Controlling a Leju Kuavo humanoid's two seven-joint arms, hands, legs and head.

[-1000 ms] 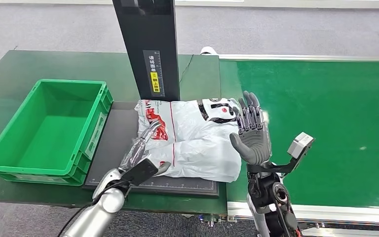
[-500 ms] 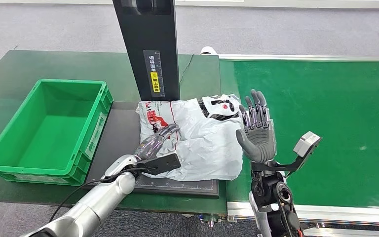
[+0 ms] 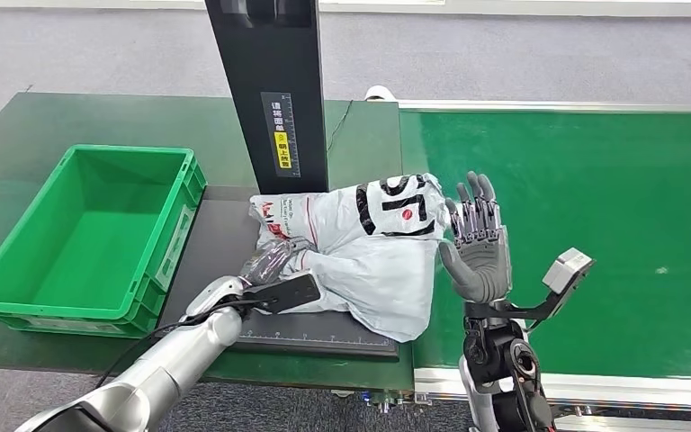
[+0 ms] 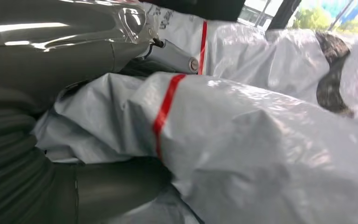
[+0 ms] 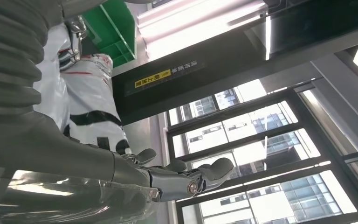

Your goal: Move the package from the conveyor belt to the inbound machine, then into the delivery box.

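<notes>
Lying crumpled on the dark platform of the inbound machine is a white plastic package with red and black printing. It sits at the foot of the machine's black upright column, and its right edge hangs over toward the green conveyor belt. The left hand reaches in from below and grips the package's left end; in the left wrist view its fingers are clamped into the bunched plastic beside a red stripe. The right hand stands upright just beside the package's right edge, palm facing the head camera, holding nothing, its fingers extended and slightly apart. Whether the hand touches the plastic cannot be told. An open green delivery box sits on the dark green worktop, to the left of the platform and touching its edge.
</notes>
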